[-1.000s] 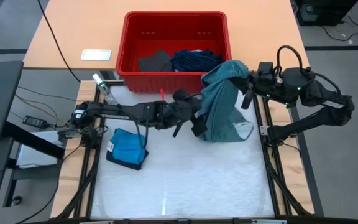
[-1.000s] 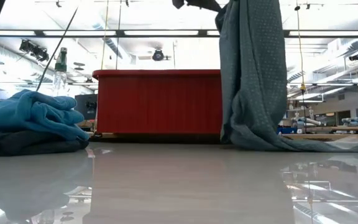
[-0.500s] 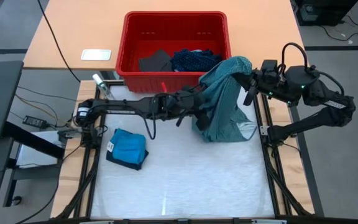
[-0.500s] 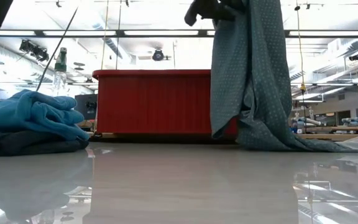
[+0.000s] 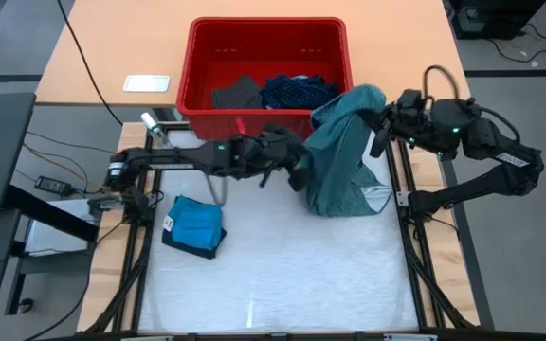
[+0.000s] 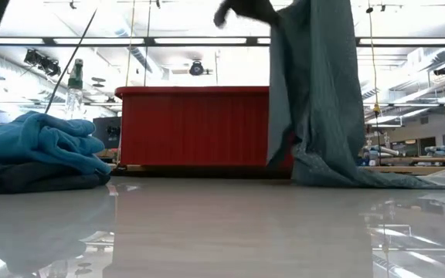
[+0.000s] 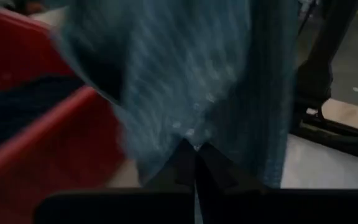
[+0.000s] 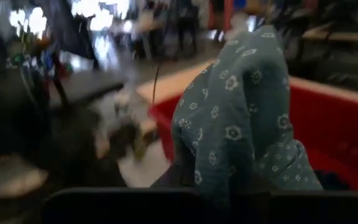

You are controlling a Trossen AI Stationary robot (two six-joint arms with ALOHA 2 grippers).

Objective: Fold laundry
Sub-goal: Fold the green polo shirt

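Both tools, left [image 5: 299, 172] and right [image 5: 379, 126], clench one grey-green shirt [image 5: 337, 161] beside the red bin [image 5: 265, 28], which holds two dark garments [image 5: 275, 93]; one blue piece [image 5: 194, 225] lies apart.

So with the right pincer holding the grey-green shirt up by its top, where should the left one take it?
Probably the hanging side edge facing the left pincer, coming in level from the left. The grey-green shirt hangs from the right pincer in long vertical folds with its hem trailing on the table, so that free edge is the nearest cloth to pinch and pull sideways to spread it.
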